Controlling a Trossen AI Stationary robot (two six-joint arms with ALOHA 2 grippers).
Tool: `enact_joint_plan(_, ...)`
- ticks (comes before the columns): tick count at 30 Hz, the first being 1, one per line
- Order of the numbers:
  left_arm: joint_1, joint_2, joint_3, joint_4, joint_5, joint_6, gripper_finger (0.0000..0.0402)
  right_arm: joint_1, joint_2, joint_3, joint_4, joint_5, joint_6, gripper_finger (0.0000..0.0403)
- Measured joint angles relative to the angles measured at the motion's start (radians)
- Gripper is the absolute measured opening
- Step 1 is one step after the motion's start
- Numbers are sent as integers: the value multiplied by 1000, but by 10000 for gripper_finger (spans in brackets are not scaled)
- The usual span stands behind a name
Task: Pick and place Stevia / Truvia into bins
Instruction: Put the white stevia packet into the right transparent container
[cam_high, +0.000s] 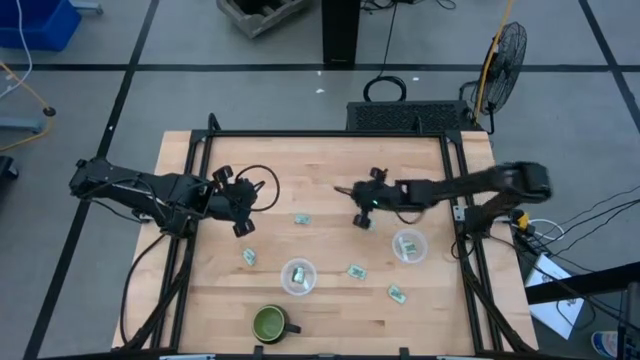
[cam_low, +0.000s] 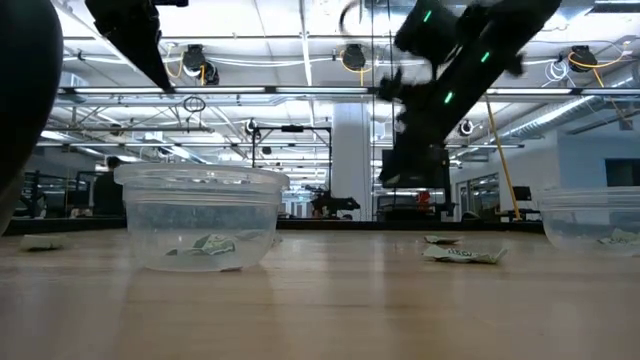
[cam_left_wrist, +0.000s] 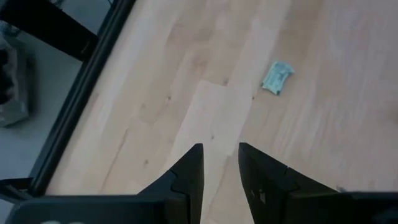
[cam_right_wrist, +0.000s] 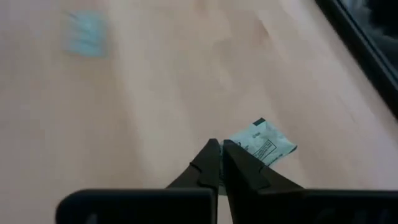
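My right gripper (cam_high: 362, 218) hangs above the table's middle, shut on a pale green and white Stevia packet (cam_right_wrist: 264, 143). My left gripper (cam_high: 243, 222) is open and empty above the table's left part, with a packet (cam_left_wrist: 277, 76) lying flat on the wood ahead of it. Other packets lie flat on the table in the high view: one (cam_high: 301, 219) at mid-table, one (cam_high: 355, 271) and one (cam_high: 397, 293) nearer the front. Two clear cups stand on the table, one (cam_high: 298, 277) near the front middle and one (cam_high: 409, 245) to its right. Each holds packets. My right gripper pinches the packet's near edge (cam_right_wrist: 241, 144) between its two fingers. The rest of the packet sticks out flat beyond and to one side of the fingers. The packet is lifted clear of the table.
A dark green mug (cam_high: 268, 322) with a handle stands near the table's front edge, left of the middle cup. A black frame rail (cam_left_wrist: 81, 93) runs along the table's left side. A packet lies on the wood between the two grippers.
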Motion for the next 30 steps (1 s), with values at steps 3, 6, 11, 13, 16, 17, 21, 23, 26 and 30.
enact_joint_plan(3,-1,0,0,0,6,-17,106,106,-124,0,-187,-2,200,2)
enact_joint_plan(6,-1,0,0,0,6,-29,106,217,-215,0,-394,-4,487,2)
enact_joint_plan(11,-1,0,0,0,6,-23,106,370,-286,0,-662,-130,805,1)
enact_joint_plan(13,-1,0,0,0,2,-23,106,411,-291,0,-708,-134,889,1)
enact_joint_plan(16,-1,0,0,0,1,-24,106,439,-282,0,-742,-157,960,1)
enact_joint_plan(17,-1,0,0,1,0,-24,106,443,-277,-2,-738,-163,967,1)
enact_joint_plan(21,-1,0,0,1,0,-48,106,446,-265,-60,-693,-215,1002,1)
enact_joint_plan(23,-1,0,0,1,0,-51,106,445,-264,-100,-665,-245,1022,1)
enact_joint_plan(26,-1,0,0,1,-1,-39,106,443,-265,-154,-607,-265,1027,3)
enact_joint_plan(30,-1,0,0,1,-2,-22,106,443,-270,-177,-577,-265,1020,14)
